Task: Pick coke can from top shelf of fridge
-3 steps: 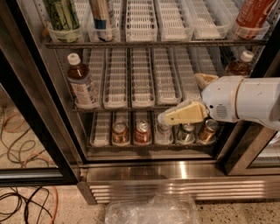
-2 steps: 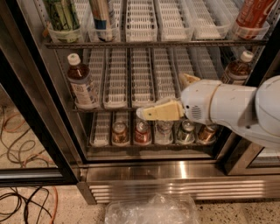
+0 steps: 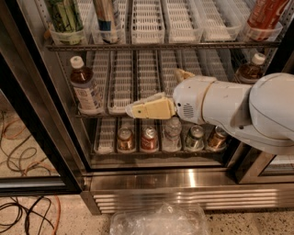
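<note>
Camera view: gripper (image 3: 149,109) below top shelf (image 3: 161,46), well left of coke can (image 3: 265,13) standing on it; jaws' state cannot be told.

The tool (image 3: 133,110) is held in front of the middle shelf (image 3: 105,114) of the fridge (image 3: 183,180), near the shelf's front edge. The coke can (image 3: 265,13) is seen at the right end of the top shelf (image 3: 161,46), above and well apart from the tool.
</note>
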Tool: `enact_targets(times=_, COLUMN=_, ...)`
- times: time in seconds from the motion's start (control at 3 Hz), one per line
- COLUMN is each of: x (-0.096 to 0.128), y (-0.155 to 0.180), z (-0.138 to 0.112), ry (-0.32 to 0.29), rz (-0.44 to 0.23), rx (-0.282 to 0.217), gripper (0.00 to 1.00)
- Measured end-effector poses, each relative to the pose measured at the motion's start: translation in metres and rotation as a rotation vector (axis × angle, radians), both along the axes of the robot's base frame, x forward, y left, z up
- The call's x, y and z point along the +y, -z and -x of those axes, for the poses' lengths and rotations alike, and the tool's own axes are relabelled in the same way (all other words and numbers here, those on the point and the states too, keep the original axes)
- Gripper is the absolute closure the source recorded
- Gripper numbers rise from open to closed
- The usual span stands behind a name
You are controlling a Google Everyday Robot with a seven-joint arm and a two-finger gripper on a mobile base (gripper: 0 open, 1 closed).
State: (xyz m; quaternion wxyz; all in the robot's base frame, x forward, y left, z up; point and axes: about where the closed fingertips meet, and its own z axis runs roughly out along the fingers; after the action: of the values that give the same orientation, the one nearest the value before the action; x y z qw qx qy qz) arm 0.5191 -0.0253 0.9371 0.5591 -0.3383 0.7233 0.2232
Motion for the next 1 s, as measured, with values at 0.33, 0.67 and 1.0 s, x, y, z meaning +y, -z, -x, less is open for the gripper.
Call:
enact_targets(times=0.33, x=-0.001, y=-0.002, z=0.003, ry=0.008, rz=-0.043, rx=-0.011, gripper=0.0)
enact_targets(times=0.67, x=-0.017, y=0.054, z=0.008, ry=0.088, rz=-0.149, rx=0.05, gripper=0.0)
enact_targets(times=1.0, x=-0.04, y=0.137, z=0.027, ry=0.222, rz=-0.246, rx=0.147, gripper=0.0)
